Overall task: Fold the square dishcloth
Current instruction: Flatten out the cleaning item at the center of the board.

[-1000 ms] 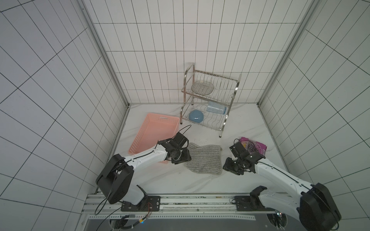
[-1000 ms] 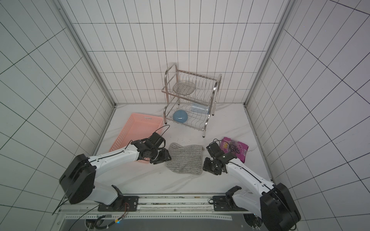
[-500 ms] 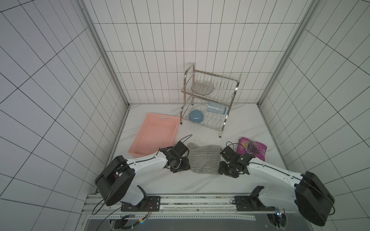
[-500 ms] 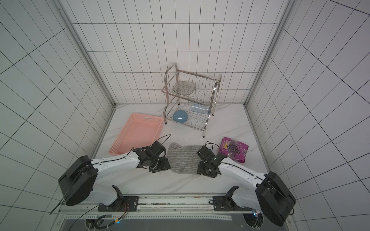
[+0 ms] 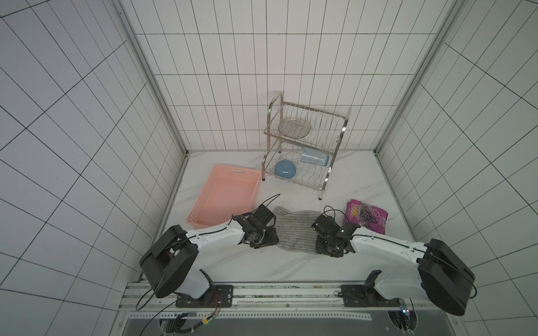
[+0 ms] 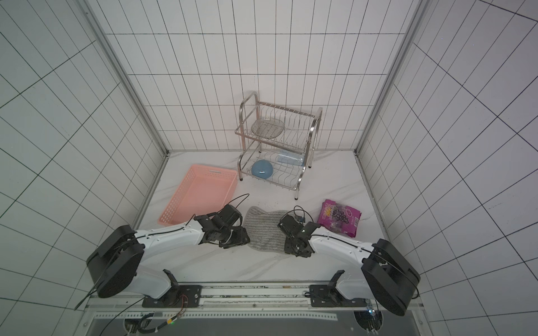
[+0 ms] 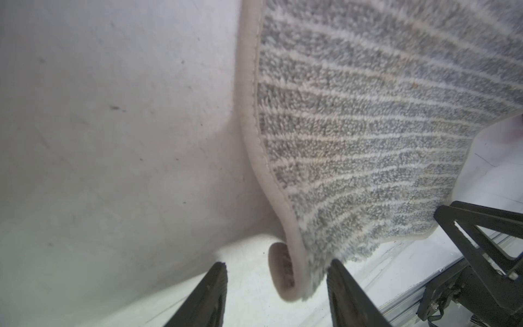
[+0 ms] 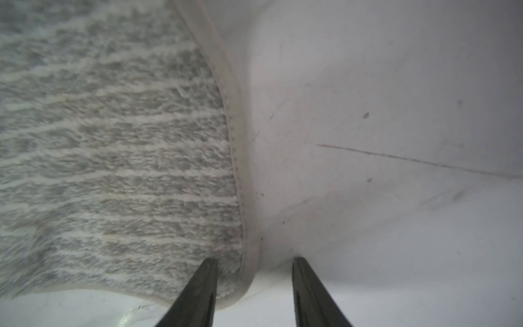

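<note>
**Top views**
- Square dishcloth [image 5: 295,229]: laid open and unfolded on the white table [image 5: 291,267], near its front edge and between the two arms. It is shown so in both top views.
- Left gripper [image 5: 263,238]: set low at the cloth's 8 o'clock corner.
- Right gripper [image 5: 327,245]: set low at the 4 o'clock corner.
- Pink basket [image 5: 227,197]: empty, at the cloth's 10 o'clock, just beside the left arm.
- Dish rack [image 5: 343,128]: at 12 o'clock, well apart, with a blue bowl [image 5: 285,169] on its lower shelf.
- Purple snack packet [image 5: 366,216]: at 2 o'clock, near the right wrist and apart from the cloth.
- Way ahead: the path toward 12 o'clock is judged free. Only the packet and the basket are to be minded by the forearms.

**Left wrist view**
- Left gripper [image 7: 278,263]: jaws parted wide, nothing clamped.
- Curled corner [image 7: 285,271]: the cloth's corner, rolled under itself, is framed between the fingers.
- Advice: curl and top layer are best caught together before closing.

**Right wrist view**
- Right gripper [image 8: 254,260]: jaws parted, nothing gripped.
- Hem [image 8: 237,170]: runs between the fingers, one over the pile and one over bare table.
- Advice: the outer finger is best slid beneath the hem first. Both corners should then be raised together and carried level, or a skewed fold is likely
</note>
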Controlling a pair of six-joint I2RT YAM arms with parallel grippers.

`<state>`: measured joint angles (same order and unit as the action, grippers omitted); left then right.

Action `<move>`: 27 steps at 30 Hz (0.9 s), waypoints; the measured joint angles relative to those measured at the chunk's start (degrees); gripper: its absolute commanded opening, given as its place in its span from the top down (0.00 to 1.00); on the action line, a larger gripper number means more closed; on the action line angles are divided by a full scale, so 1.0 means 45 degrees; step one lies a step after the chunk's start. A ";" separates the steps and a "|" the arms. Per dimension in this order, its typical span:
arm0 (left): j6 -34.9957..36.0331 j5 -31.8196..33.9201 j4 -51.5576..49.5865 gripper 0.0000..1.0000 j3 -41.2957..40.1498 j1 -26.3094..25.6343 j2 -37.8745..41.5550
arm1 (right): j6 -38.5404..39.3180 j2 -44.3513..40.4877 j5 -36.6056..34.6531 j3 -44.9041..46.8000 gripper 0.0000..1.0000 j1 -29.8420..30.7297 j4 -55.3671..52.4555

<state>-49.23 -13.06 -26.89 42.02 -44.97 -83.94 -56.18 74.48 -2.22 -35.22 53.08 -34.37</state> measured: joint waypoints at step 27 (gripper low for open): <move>-0.0335 0.0486 -0.1064 1.00 0.0520 -0.0714 0.2069 | -0.0092 -0.3589 -0.1477 -0.1292 1.00 0.0374 -0.3463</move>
<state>-50.74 -10.87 -31.68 44.36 -48.18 -74.63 -56.60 58.33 -8.86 -41.04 54.76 -49.95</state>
